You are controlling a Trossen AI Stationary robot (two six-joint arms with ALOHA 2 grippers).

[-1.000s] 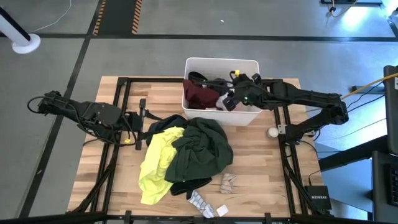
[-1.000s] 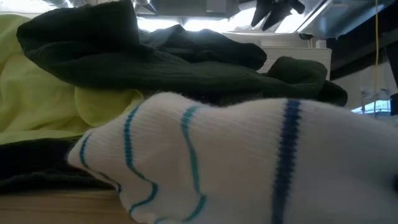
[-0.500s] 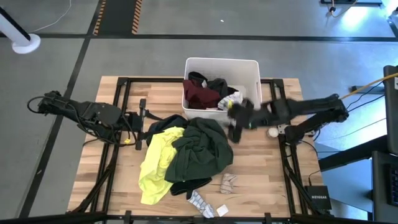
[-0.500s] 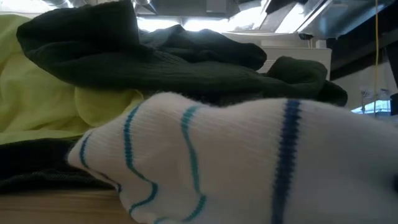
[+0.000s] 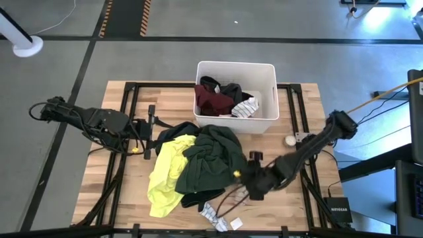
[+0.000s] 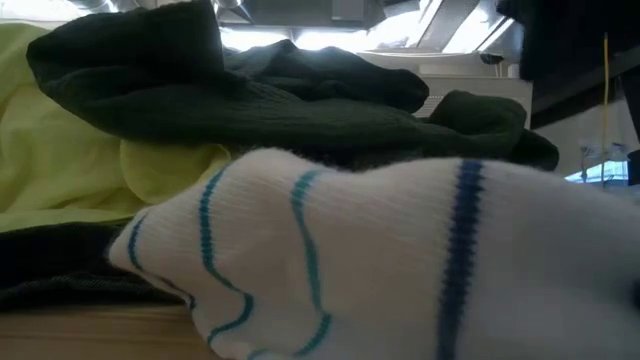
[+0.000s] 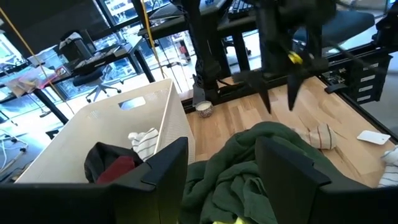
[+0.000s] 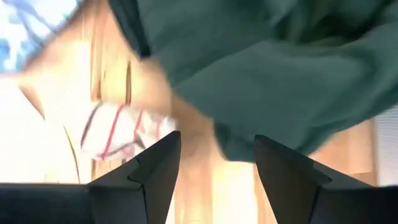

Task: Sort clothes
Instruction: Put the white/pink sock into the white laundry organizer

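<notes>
Beside the rumpled dark green fabric garment on the wooden desk, my right hand hovered open and empty, the nearer hand; my left hand, open, waited across the pile.

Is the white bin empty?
No. The white bin holds a maroon garment, a black one and a striped piece.
</notes>
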